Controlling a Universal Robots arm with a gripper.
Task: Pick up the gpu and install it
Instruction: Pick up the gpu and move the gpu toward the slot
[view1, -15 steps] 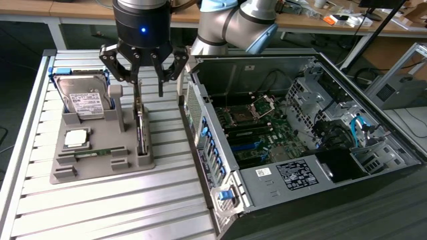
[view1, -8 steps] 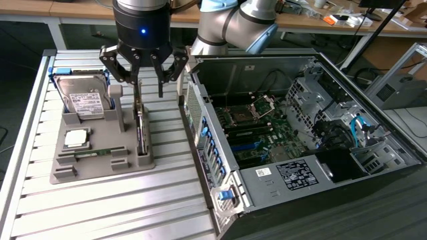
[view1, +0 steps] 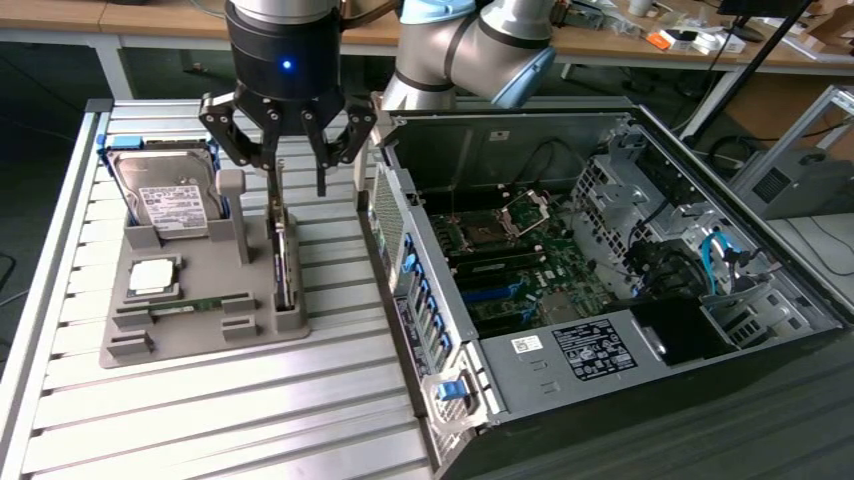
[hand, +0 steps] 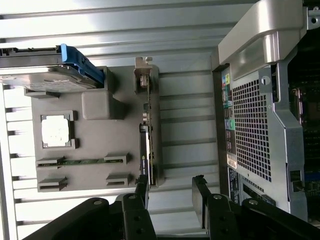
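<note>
a gray tray (view1: 200, 345) lies on the slatted table (view1: 200, 430). in the exterior view, a hard drive (view1: 167, 200) stands in the tray's far left corner. a cpu (view1: 154, 275) and a memory stick (view1: 200, 303) lie nearer the tray's middle. the gpu (view1: 280, 265) stands edge-on in the slot along the tray's right edge, untouched. the gripper (view1: 294, 178) hangs above that edge's nearer part, jaws part open, holding nothing. an open case (view1: 601, 250) sits just beside the tray's right edge.
</note>
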